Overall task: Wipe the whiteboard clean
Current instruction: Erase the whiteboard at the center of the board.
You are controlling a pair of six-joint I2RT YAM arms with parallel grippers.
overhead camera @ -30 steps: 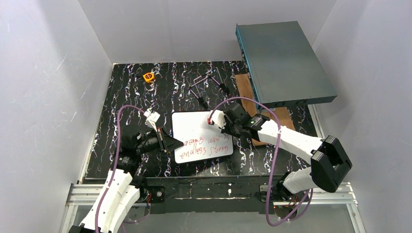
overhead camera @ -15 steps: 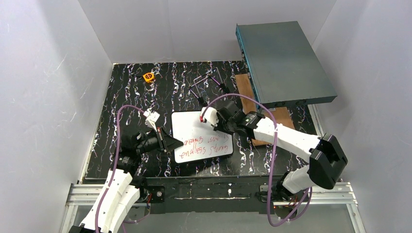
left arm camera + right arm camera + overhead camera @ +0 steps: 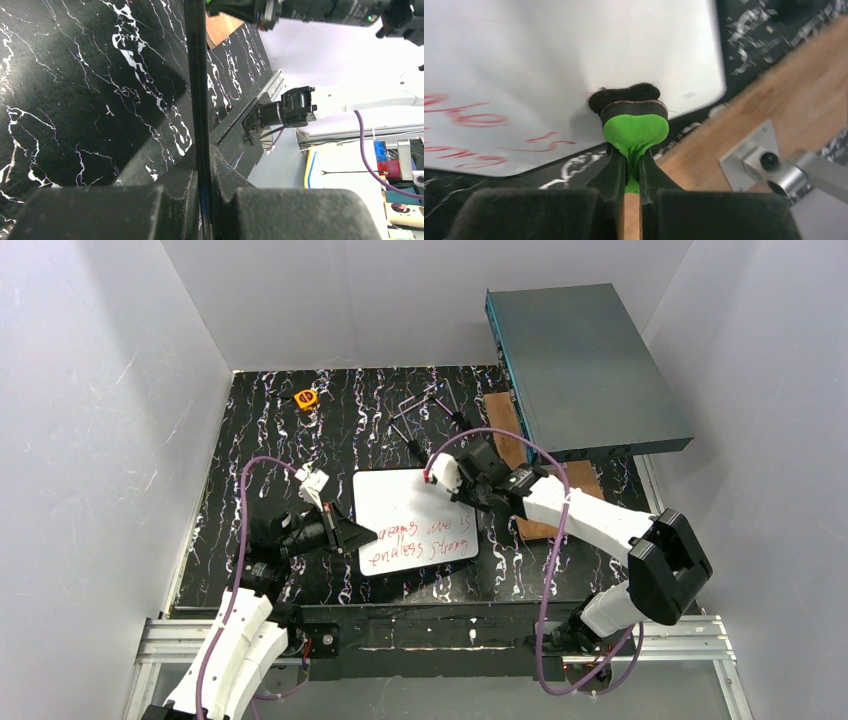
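My right jaws, clamping a green black-felted eraser [image 3: 634,126], are still over the small black-framed whiteboard [image 3: 400,502]; my left jaws stay pinched on its edge.

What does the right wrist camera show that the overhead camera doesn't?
Only the right wrist view shows the green eraser, pinched in the right jaws with its black felt end against the whiteboard. Only the overhead view shows the grey-teal box and the left jaws on the whiteboard's left edge. Both show the whiteboard's red writing and the brown wooden board.
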